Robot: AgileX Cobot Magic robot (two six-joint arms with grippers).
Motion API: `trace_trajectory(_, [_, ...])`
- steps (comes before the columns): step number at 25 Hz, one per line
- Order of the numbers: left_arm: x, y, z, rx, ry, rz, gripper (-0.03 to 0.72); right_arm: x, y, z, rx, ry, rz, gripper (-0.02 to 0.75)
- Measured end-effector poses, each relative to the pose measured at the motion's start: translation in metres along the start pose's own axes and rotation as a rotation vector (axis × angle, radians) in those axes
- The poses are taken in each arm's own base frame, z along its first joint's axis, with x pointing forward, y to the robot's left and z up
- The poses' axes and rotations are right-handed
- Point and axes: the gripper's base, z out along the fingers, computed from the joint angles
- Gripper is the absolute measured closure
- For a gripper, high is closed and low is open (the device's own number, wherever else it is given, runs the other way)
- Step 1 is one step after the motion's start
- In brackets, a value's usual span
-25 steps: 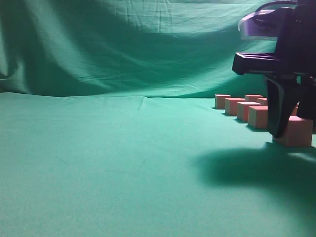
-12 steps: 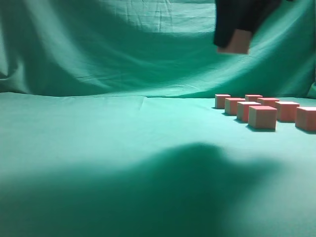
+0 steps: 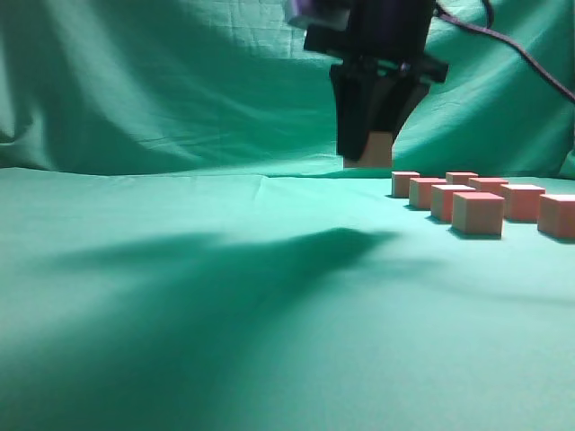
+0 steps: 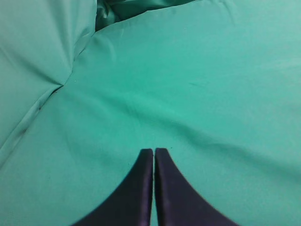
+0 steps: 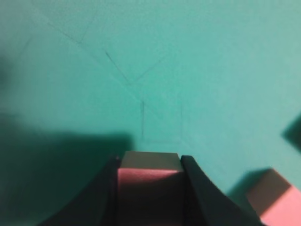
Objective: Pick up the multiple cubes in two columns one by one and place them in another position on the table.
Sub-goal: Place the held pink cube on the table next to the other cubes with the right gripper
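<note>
My right gripper [image 3: 367, 151] hangs over the table at upper middle, left of the rows, shut on a pink cube [image 3: 377, 150] held above the cloth. In the right wrist view the cube [image 5: 150, 181] sits between the two dark fingers [image 5: 200, 188]. Several pink cubes stand in two columns at the right, the nearest [image 3: 476, 214] in front and another [image 3: 558, 216] at the right edge. One cube's corner [image 5: 277, 197] shows at the lower right of the right wrist view. My left gripper [image 4: 154, 151] is shut and empty above bare cloth, out of the exterior view.
A green cloth [image 3: 180, 296] covers the table and rises as a backdrop [image 3: 180, 81] behind. Folds of cloth [image 4: 70, 70] show at the upper left of the left wrist view. The arm's shadow [image 3: 269, 260] lies across the middle.
My right gripper took the nearest right-hand cube off the table, lifted it, and carried it left. It now hangs lower, left of the columns. The shadow shifted left with it.
</note>
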Motion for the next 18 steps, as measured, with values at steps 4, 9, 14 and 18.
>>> trace_trajectory(4, [0.0,0.0,0.0,0.0,0.0,0.0,0.688,-0.007,-0.005,0.022,-0.013,0.025,-0.026,0.491])
trace_trajectory(9, [0.0,0.0,0.0,0.0,0.0,0.0,0.688,-0.009,-0.009,0.038,-0.013,0.029,-0.049,0.491])
trace_trajectory(14, [0.0,0.0,0.0,0.0,0.0,0.0,0.688,-0.011,-0.01,0.04,-0.007,0.013,-0.068,0.491])
trace_trajectory(18, [0.0,0.0,0.0,0.0,0.0,0.0,0.688,-0.011,-0.01,0.045,-0.015,0.019,-0.059,0.491])
